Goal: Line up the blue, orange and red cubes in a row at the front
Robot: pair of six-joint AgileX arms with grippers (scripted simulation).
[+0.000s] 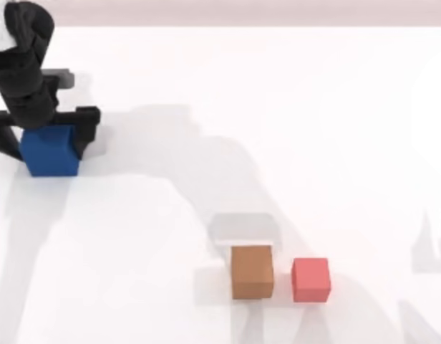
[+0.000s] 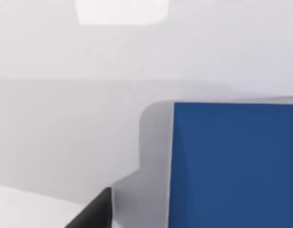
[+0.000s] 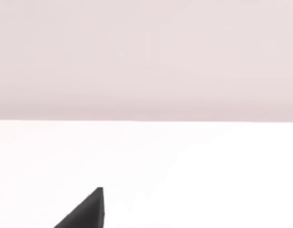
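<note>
The left arm (image 1: 23,72) is built of matte black, blocky segments, topped by a rounded black housing beside a paler grey-white part at the far left corner of the worktop. Its end effector (image 1: 52,136) is formed of two squared black fingers (image 1: 86,125). No cables, screws or markings can be made out. Of the right arm, only a black wedge-shaped finger tip (image 3: 87,211) is seen.

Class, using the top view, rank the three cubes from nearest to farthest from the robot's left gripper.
1. Blue cube: at the table's left, right at the left gripper, between its fingers.
2. Orange cube: near the front, around the middle.
3. Red cube: just right of the orange one, farthest.
</note>
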